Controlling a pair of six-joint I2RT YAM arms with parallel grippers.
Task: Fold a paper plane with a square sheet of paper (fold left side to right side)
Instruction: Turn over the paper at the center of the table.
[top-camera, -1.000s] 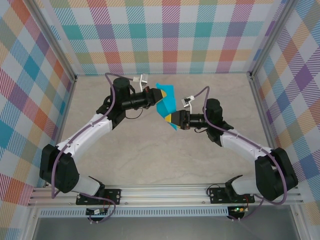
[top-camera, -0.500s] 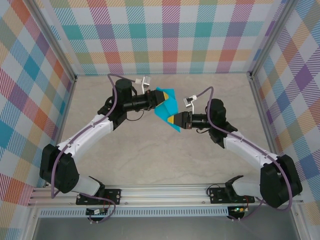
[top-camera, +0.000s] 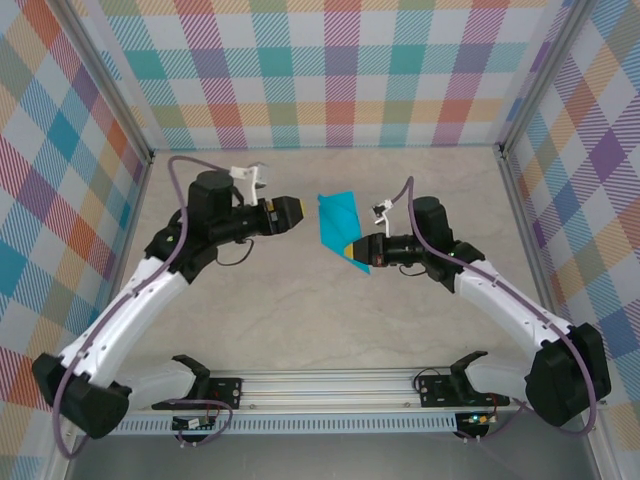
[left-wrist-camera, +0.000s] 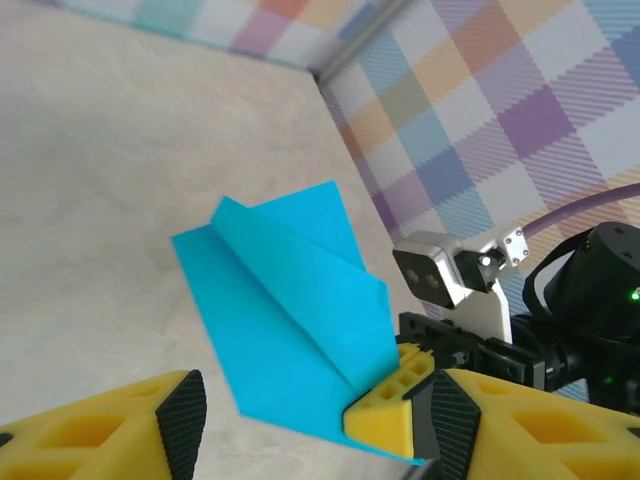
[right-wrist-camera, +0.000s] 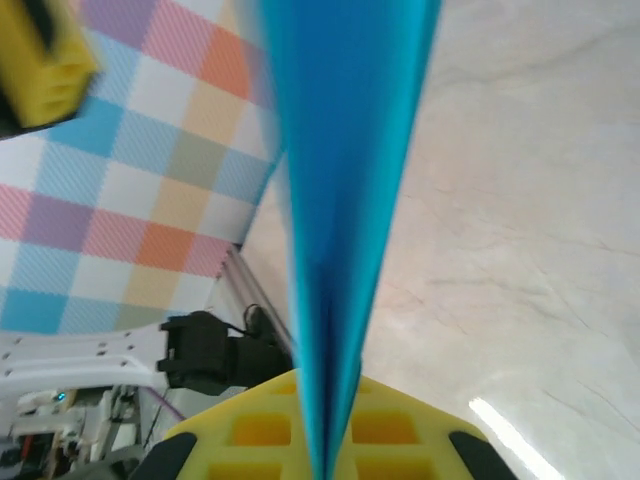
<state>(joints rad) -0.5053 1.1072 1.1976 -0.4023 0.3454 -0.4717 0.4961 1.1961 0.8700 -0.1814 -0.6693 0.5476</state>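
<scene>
The paper plane (top-camera: 338, 220) is a teal-blue sheet folded into a pointed dart with raised flaps, held well above the table. My right gripper (top-camera: 353, 248) is shut on its narrow near end. In the right wrist view the paper plane (right-wrist-camera: 340, 190) runs edge-on up from between the yellow fingers of the right gripper (right-wrist-camera: 325, 455). My left gripper (top-camera: 292, 210) stands to the left of the plane, apart from it and open. In the left wrist view the paper plane (left-wrist-camera: 290, 330) lies beyond the left gripper (left-wrist-camera: 315, 430), whose black pads are wide apart with nothing between them.
The pale marbled table (top-camera: 300, 310) is walled by checkered panels (top-camera: 340, 60) on three sides. An aluminium rail (top-camera: 330, 385) with both arm bases runs along the near edge. The right arm's wrist camera (left-wrist-camera: 440, 280) sits just to the right of the plane.
My left gripper opened, let go of the paper and drew back to the left. My right gripper shut on the plane's narrow end and now holds it alone.
</scene>
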